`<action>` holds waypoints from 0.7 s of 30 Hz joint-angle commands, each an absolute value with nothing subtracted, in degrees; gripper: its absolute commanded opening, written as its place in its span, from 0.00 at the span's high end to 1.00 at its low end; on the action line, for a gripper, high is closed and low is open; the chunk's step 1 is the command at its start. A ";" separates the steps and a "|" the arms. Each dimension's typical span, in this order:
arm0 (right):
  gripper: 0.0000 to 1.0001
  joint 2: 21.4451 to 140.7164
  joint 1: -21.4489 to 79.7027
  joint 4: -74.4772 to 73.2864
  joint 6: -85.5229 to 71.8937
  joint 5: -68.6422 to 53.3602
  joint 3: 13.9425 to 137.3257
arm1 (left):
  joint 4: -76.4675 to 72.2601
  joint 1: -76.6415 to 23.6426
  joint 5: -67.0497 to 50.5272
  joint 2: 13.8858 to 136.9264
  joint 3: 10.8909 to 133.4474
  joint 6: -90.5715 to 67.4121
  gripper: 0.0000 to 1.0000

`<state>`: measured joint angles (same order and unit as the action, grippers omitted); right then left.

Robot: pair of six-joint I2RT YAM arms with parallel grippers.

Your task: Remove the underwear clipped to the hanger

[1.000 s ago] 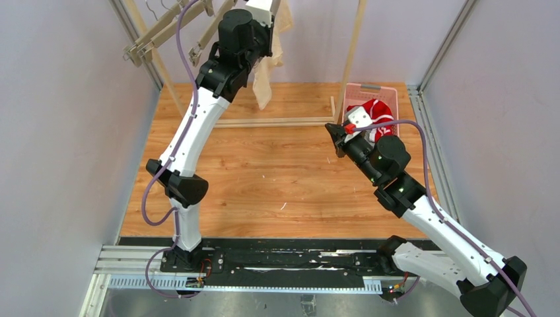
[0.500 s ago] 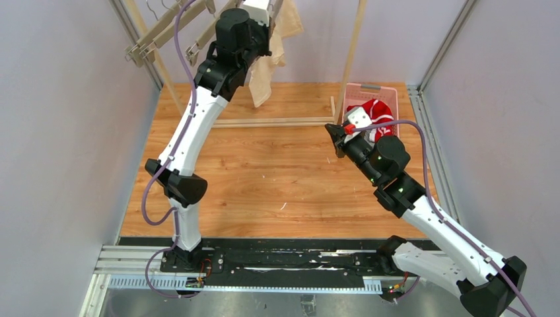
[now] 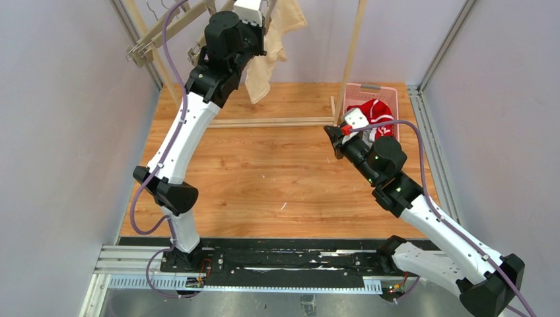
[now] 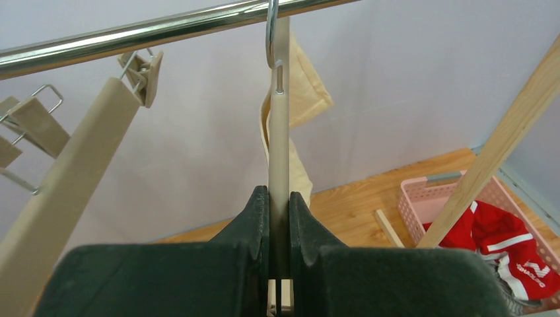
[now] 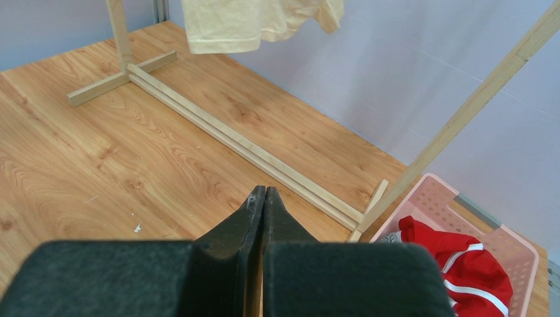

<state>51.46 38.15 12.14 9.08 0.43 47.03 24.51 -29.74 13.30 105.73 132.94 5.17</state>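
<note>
One cream brief [image 4: 305, 92] hangs clipped to the hanger [image 4: 279, 132] on the rail [image 4: 132, 32]. The left claw [image 4: 279, 198] is clamped tight on the hanger's bar, probably to steady it or work the clip free. The right claw [image 5: 262, 198], pinched shut and empty, waits over the worktop [image 5: 132, 145] near the basket [image 5: 432, 198], where the red brief [image 5: 455, 261] lies.

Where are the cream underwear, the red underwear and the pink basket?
cream underwear [image 3: 259, 79], overhead view, lower hanging part.
red underwear [image 3: 378, 111], overhead view, top of the bundle.
pink basket [image 3: 386, 88], overhead view, far rim.
</note>
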 commanded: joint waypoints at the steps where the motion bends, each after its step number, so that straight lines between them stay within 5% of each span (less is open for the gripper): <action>1: 0.99 50.89 39.28 13.51 8.84 0.26 46.04 | 18.05 -29.53 14.54 101.03 130.03 5.97 1.00; 21: 0.99 53.95 39.26 15.12 7.29 2.35 44.96 | 11.50 -29.59 12.82 77.42 95.61 5.13 1.00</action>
